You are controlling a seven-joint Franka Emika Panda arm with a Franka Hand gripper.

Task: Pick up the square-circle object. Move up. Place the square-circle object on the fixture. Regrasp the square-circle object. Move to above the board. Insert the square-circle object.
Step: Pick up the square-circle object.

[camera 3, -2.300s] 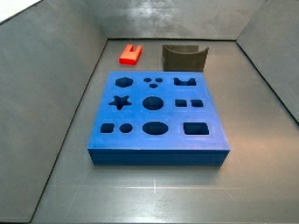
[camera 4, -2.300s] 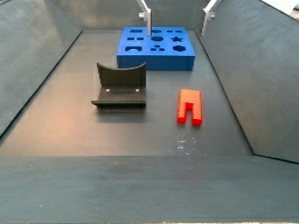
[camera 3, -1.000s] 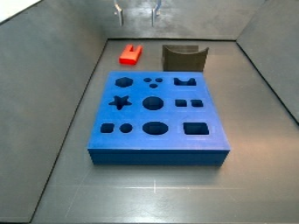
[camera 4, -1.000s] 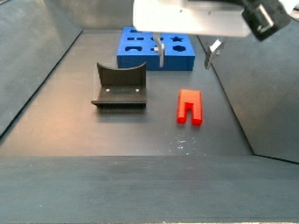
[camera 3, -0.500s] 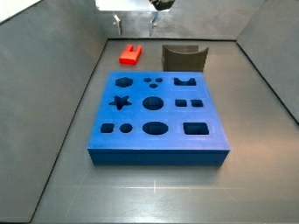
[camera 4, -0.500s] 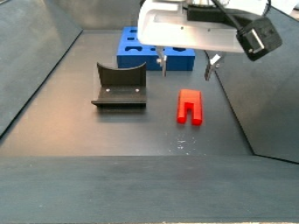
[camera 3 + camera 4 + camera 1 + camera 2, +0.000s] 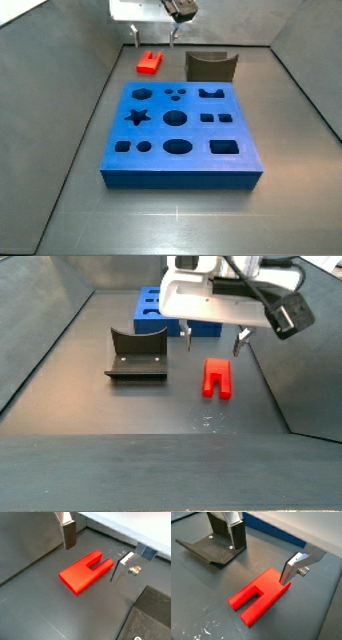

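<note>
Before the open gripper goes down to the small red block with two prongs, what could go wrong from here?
1. The gripper hangs open above the small red block with two prongs, and one finger looks close to the block's edge. It may land on top instead of beside it.
2. The block lies flat on the smooth grey floor, so an uneven closing could push or turn it.
3. The dark olive-brown fixture stands near; a pushed block could end up against it.

The square-circle object (image 7: 217,377) is bright red. The board (image 7: 181,135) is solid blue (cut-outs darker), the fixture (image 7: 136,354) looks dark olive-brown, and the gripper (image 7: 211,339), top of frame, shows silver fingers (image 7: 294,565) under a white body.
</note>
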